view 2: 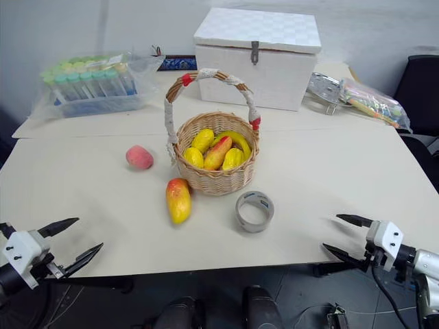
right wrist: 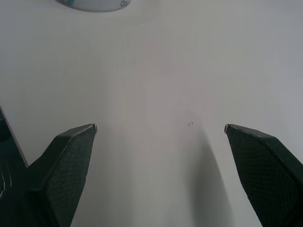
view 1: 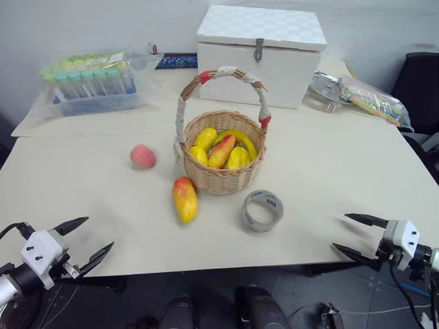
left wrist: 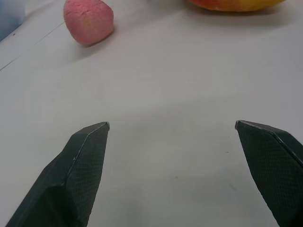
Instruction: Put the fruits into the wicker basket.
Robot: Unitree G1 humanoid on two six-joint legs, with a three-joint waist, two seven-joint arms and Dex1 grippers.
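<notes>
Wicker basket [view 1: 223,179] mid-table, peach [view 1: 143,156] and mango [view 1: 184,199] beside it; both hands wide at near edge

text: none legible | tape roll [right wrist: 92,4]: cut-off lettering on rim, unreadable

One basket [view 1: 223,179] stands on the worktop [view 1: 329,185], holding about five yellow fruits, one of them red-sided. Two fruits lie outside it: one peach [view 1: 143,156] and one mango [view 1: 184,199]. There is one tape roll [view 1: 262,210], one white box [view 1: 260,53], one bag of tubes [view 1: 89,82] and one wrapped packet [view 1: 370,96]. Two grippers show, each with two fingers.
</notes>
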